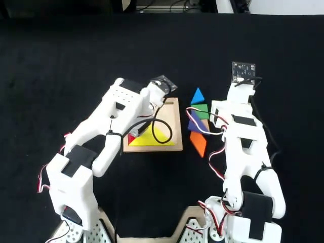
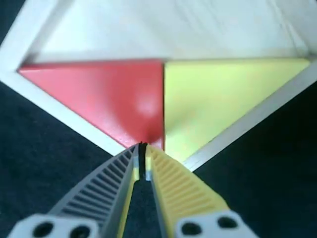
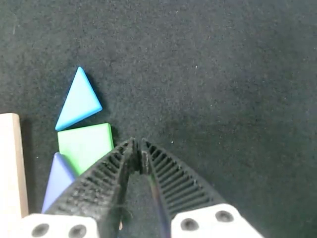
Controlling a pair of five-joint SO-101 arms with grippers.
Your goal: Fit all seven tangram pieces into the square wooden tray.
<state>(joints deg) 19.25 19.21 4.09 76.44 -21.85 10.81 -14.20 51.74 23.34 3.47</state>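
Two of the seven pieces are placed: the red triangle [image 2: 109, 99] and the yellow triangle [image 2: 218, 99] lie edge to edge along the left and near sides of the square wooden tray [image 1: 173, 109], whose far part shows bare wood. The left end effector [image 2: 142, 149] hangs over their seam, jaws pressed together and empty. On the black surface [image 1: 76, 61] right of the tray wait a blue triangle [image 3: 79, 99], a green square [image 3: 84, 144], a purple piece [image 3: 57, 181] and an orange piece [image 1: 198, 143]; a seventh I cannot find. The right end effector [image 3: 136, 151], jaws together and empty, hovers beside the green square.

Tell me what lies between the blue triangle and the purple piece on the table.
The green square lies between the blue triangle and the purple piece, as the right wrist view and the high view both show.
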